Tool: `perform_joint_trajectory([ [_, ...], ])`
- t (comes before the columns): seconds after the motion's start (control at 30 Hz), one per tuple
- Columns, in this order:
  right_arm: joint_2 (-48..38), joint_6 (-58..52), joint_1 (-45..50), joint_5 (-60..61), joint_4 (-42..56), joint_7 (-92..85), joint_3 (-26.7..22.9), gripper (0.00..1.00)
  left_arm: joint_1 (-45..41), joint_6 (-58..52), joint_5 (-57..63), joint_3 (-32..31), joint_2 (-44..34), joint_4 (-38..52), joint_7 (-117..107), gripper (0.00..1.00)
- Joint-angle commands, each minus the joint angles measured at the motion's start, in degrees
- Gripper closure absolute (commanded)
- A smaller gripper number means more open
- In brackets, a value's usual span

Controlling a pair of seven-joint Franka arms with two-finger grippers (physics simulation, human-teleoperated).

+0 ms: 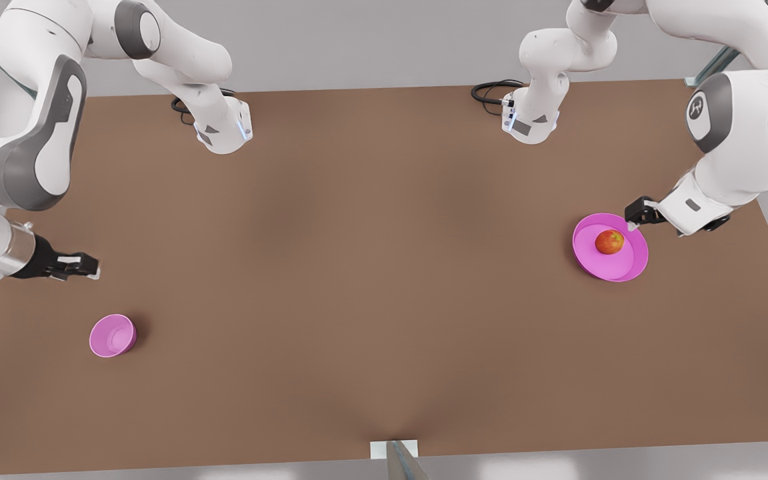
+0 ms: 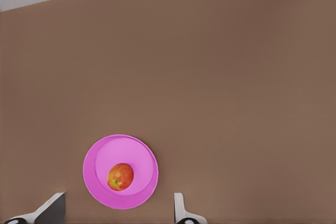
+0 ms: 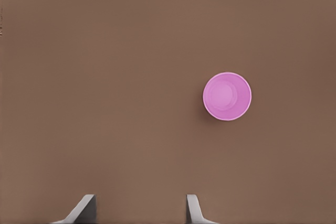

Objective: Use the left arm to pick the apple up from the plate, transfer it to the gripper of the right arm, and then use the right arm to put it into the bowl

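Apple (image 1: 609, 241) on plate (image 1: 627, 267); left hand (image 1: 639, 215) open above

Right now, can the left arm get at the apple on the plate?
Probably yes. The left gripper hangs at the plate's edge, jaws open, and nothing stands between it and the apple, which lies uncovered.
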Motion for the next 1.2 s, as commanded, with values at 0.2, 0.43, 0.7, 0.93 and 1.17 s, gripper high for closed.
perform_joint_trajectory([
  [0.2,0.28,0.89,0.01,-0.05,0.07,-1.78,0.06,0.00,3.69,33.85,-2.89,0.52,-8.38,-32.58,-1.83,0.00],
  [0.43,0.28,0.89,0.10,-0.14,0.16,-1.96,0.15,0.00,5.27,38.51,-2.89,0.87,-10.41,-41.46,-4.02,0.00],
  [0.7,-3.58,-0.08,1.24,-0.49,0.08,3.57,3.12,0.00,6.85,47.74,-3.68,0.96,-11.46,-51.65,-4.82,0.00],
  [0.93,-14.92,6.43,3.61,-2.60,-15.40,7.36,3.93,0.00,7.20,50.90,-3.68,1.22,-7.42,-55.52,-4.64,0.00],
  [1.17,-14.40,7.48,3.70,-2.60,-15.48,8.84,4.72,0.00,7.82,53.10,-3.59,1.22,-4.96,-59.39,-4.64,0.00],
])
